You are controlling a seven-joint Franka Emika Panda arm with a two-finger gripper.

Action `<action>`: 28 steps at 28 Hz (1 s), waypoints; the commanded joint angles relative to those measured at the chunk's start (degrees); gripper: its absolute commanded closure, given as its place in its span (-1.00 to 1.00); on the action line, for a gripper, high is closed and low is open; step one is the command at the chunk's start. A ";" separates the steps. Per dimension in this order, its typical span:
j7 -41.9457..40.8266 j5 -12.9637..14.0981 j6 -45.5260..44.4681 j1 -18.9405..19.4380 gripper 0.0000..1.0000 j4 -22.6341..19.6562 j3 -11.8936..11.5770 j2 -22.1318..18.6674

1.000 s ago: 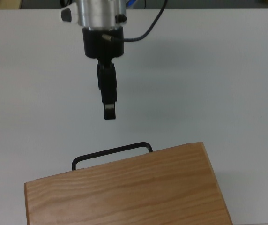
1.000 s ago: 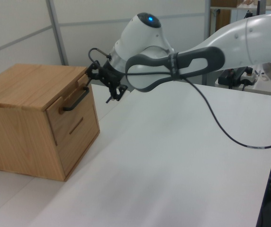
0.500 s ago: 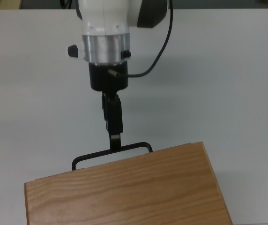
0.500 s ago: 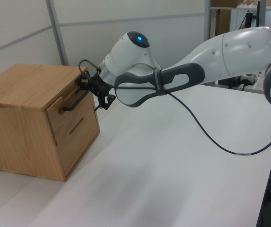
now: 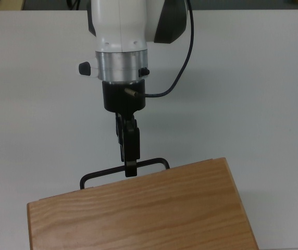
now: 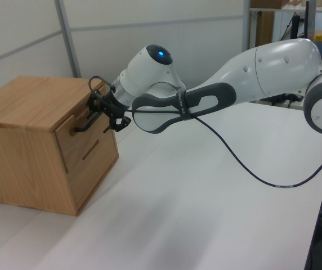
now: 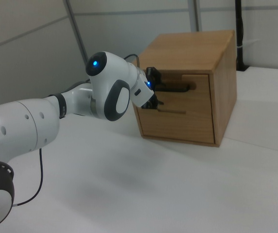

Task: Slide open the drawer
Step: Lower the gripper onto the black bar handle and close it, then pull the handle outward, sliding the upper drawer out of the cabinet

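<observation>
The drawer [image 6: 70, 134] is the upper one of a light-wood cabinet [image 6: 26, 101], and it sits flush in the cabinet face. Its thin black bar handle [image 5: 107, 172] sticks out past the top board in the top view and also shows in the right view as the handle [image 7: 178, 89]. My gripper [image 5: 131, 170] reaches the handle near its middle. In the left view the gripper [image 6: 101, 109] has one finger above the bar and one below. In the right view the gripper [image 7: 154, 88] looks open around the bar.
A second drawer front [image 7: 178, 121] lies below the first. The cabinet stands on a white table [image 6: 206, 197]. My arm [image 6: 251, 73] stretches across from the left view's right, trailing a black cable [image 6: 251, 174]. Office clutter stands behind the table.
My gripper has moved toward the cabinet, from hanging clear of the handle to straddling the bar. The drawer has not moved.
</observation>
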 commanded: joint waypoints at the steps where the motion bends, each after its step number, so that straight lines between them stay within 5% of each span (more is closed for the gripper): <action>1: 0.18 -2.31 0.55 0.27 0.41 1.07 0.37 0.65; 7: 0.27 -3.72 0.37 0.01 1.00 0.81 0.54 0.30; 21: 0.10 -3.64 -0.24 -0.43 1.00 0.37 0.46 -2.51; 28: -0.60 -3.81 -7.35 -1.22 1.00 -1.21 0.46 -4.89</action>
